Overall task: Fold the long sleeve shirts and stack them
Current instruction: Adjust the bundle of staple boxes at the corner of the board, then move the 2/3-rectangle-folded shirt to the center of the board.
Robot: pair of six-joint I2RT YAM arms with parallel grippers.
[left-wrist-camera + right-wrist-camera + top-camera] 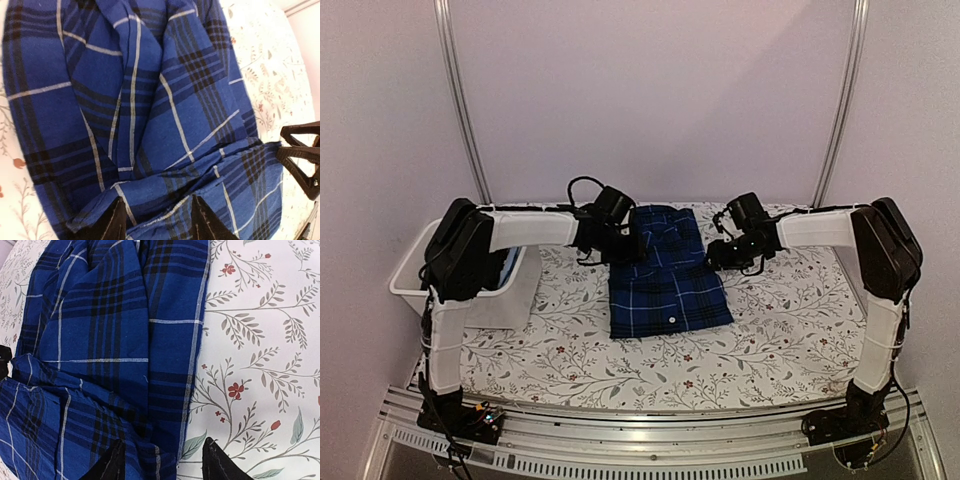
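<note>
Floral-covered bench point(780, 330) under pale walls: the navy plaid shirt point(665, 285) lies folded at its centre, its far half rumpled. The left jaws stand spread over a loose ridge of cloth at the shirt's left side. The right jaws, also spread, straddle its right edge where fabric meets the print. The risk from here is a close that bites too many layers, or only the top one, and a pull that drags the fold open or skews it.

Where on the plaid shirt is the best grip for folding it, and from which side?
Probably midway along its sides: the plaid shirt lies flat with side edges exposed, so left claw pinches from the left, right claw from the right.
</note>
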